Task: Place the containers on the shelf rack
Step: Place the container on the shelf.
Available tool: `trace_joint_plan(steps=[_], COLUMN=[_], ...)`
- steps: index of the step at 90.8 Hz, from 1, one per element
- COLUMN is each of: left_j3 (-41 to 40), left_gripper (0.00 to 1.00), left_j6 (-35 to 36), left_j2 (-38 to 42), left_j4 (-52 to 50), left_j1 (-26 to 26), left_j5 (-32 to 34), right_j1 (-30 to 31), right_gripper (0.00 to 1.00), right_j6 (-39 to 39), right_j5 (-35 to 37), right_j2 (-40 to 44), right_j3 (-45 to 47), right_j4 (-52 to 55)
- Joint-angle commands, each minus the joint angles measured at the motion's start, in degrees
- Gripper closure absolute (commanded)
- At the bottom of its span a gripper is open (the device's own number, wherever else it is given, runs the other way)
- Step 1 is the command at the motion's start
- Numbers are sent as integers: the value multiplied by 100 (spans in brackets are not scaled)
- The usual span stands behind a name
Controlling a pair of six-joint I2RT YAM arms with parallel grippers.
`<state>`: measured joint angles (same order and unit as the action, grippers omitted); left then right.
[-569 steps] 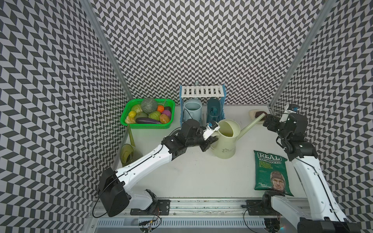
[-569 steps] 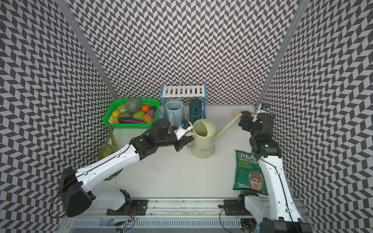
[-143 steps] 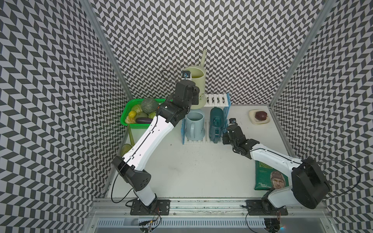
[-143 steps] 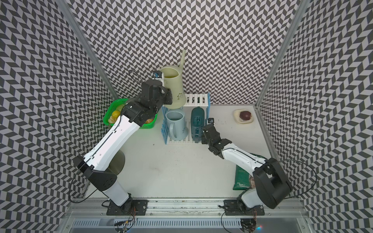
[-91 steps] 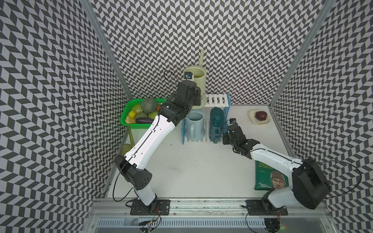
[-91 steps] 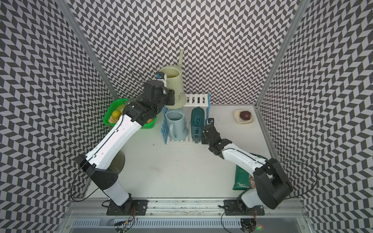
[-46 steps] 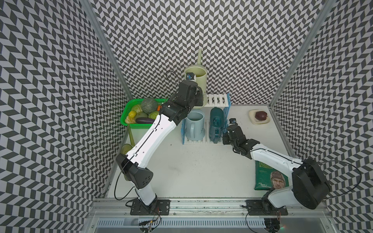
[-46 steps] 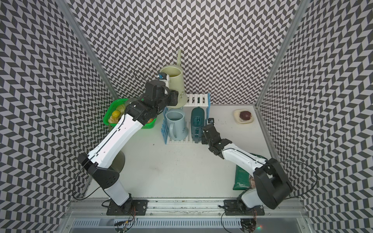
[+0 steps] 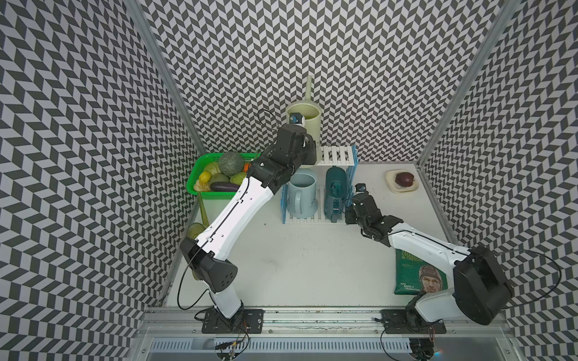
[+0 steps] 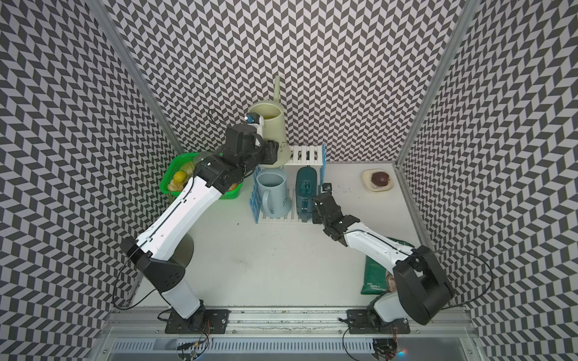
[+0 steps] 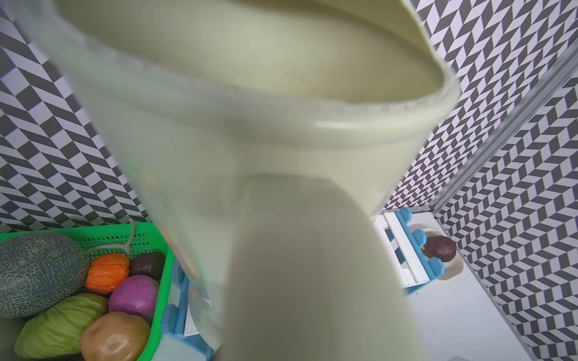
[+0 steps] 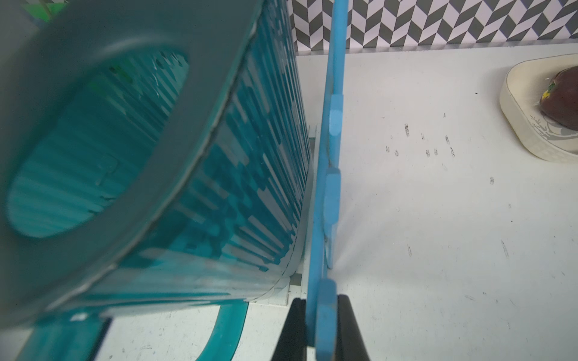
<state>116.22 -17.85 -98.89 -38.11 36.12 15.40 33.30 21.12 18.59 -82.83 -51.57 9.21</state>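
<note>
Right end effector [image 12: 322,312] clamps the shelf rack [image 12: 333,125] side panel; left end effector [image 9: 309,150], grip unclear, sits at the cream jug [image 9: 312,128] handle.

shelf rack [image 9: 339,154]: white tiers, blue sides.
cream jug [image 9: 308,125]: upright on top tier.
light blue jug [image 9: 301,195], dark teal jug [image 9: 336,184]: lower tier, side by side.
olive-green jug [image 9: 194,230]: on surface, partly hidden.

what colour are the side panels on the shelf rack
Blue. The side panel shows best close up in the right wrist view.
</note>
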Motion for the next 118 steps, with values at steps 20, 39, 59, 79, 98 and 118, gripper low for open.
trace_joint_plan(steps=[20, 39, 59, 79, 98, 118], left_j3=[126, 79, -91, -327, -662, -1273], left_gripper=[44, 43, 40, 37, 30, 22], left_j6=[-8, 97, 211, 256, 635, 1163], left_j2=[2, 114, 303, 486, 786, 1296], left_j4=[7, 35, 101, 135, 238, 438], left_j1=[19, 7, -8, -13, -13, -34], left_j5=[-195, -121, -103, -142, -147, -23], right_j1=[72, 73, 79, 80, 76, 71], right_gripper=[95, 81, 68, 63, 54, 43], right_j6=[295, 300, 294, 300, 331, 257], right_j5=[-303, -211, -154, -160, 178, 356], right_j2=[317, 511, 676, 727, 1070, 1451], right_j3=[-20, 44, 36, 41, 221, 308], right_j4=[-244, -287, -280, -221, -280, -305])
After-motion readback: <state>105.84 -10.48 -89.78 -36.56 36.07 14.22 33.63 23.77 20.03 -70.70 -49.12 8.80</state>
